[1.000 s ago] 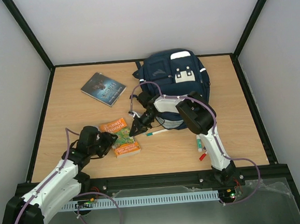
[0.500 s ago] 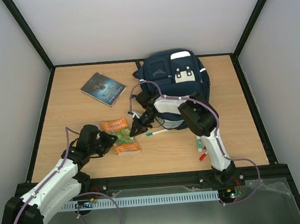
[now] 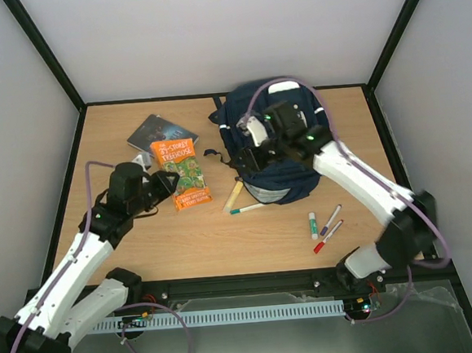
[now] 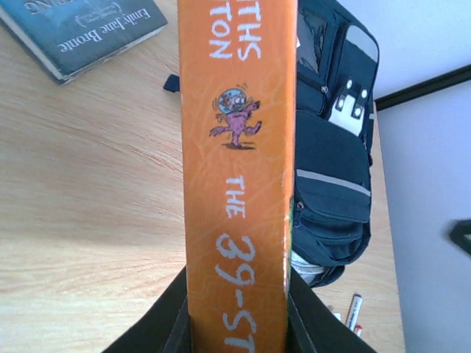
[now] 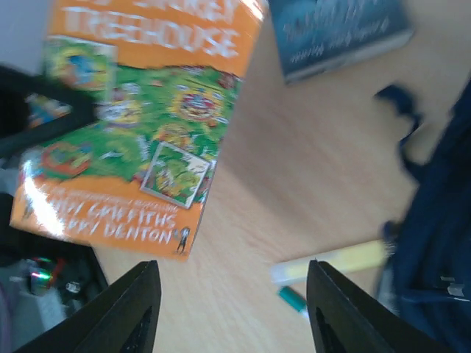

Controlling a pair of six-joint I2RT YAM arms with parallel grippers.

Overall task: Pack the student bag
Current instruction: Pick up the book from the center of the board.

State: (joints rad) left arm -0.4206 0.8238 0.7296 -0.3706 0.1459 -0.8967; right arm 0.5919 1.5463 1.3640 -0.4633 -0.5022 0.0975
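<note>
Pale wooden table (image 3: 143, 241), white walls, black frame around it. Student bag (image 3: 293, 180) lies flat at the far side, right of centre, front pockets facing up.

Left gripper (image 3: 169, 184): jaws closed on the spine end of an orange book (image 3: 183, 174), which is held off the table, cover up, just left of the bag.

Right gripper (image 5: 232, 276): over the bag's left edge, fingers spread apart, nothing between them.

Dark blue book (image 3: 146, 128) flat at the far left, partly behind the orange one. Yellow marker (image 3: 233, 196) and green-capped pen (image 3: 247, 209) on the table just beside the bag's near left corner. Three more markers (image 3: 312, 224) lie near the bag's right side, closer to the arm bases.
</note>
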